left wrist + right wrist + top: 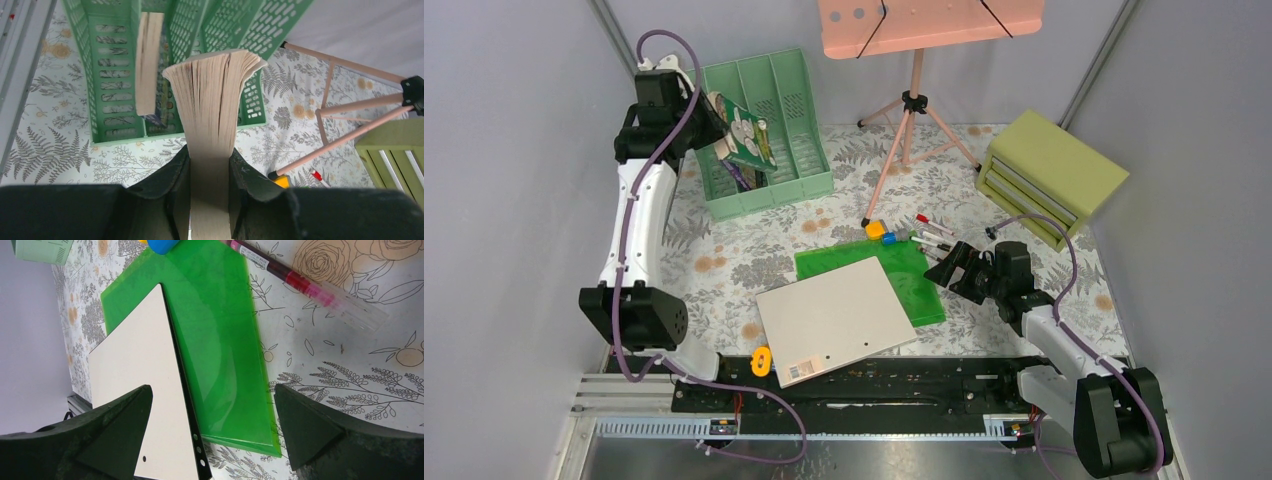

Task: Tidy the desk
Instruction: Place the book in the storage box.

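The desk (724, 255) is covered with a fern-and-flower cloth. My left gripper (714, 125) is shut on a thick book (746, 135) with a green flowered cover and holds it above the green file rack (784, 120). In the left wrist view the book's page edge (212, 110) stands between my fingers (170, 185), over the rack (115, 75), where another book (148, 60) stands in a slot. My right gripper (949, 265) hangs open and empty above the green folder (220, 335), beside the white board (140, 385) that lies partly on it.
Several pens (934, 235) and small yellow and blue blocks (876, 230) lie behind the folder. A yellow object (761, 360) sits by the near rail. An olive drawer box (1049, 175) stands at the right, and a pink music stand (914, 100) on a tripod at the back.
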You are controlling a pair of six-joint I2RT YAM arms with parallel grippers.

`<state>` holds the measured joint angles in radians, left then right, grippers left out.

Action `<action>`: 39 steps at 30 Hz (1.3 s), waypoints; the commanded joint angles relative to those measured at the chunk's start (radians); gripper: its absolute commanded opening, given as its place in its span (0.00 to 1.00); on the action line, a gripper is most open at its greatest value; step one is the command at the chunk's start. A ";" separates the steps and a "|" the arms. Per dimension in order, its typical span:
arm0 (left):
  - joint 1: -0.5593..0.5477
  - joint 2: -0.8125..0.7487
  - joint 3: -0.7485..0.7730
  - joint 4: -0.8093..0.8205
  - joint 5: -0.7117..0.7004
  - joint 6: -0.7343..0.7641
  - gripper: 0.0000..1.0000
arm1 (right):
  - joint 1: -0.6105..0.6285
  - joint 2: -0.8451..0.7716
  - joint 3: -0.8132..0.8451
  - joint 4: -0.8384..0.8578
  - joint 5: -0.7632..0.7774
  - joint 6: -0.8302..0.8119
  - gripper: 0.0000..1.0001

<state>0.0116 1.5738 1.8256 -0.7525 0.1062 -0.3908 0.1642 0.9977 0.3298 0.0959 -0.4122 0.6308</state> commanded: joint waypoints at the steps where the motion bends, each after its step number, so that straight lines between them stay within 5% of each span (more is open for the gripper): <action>1: 0.044 0.000 0.078 0.128 0.010 -0.062 0.00 | -0.003 0.006 0.041 0.027 -0.017 0.003 0.99; 39: 0.091 0.179 0.196 0.056 -0.185 -0.099 0.00 | -0.003 0.030 0.050 0.028 -0.026 0.001 0.99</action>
<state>0.0937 1.7439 1.9556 -0.7940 -0.0132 -0.4774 0.1642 1.0183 0.3397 0.0975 -0.4133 0.6308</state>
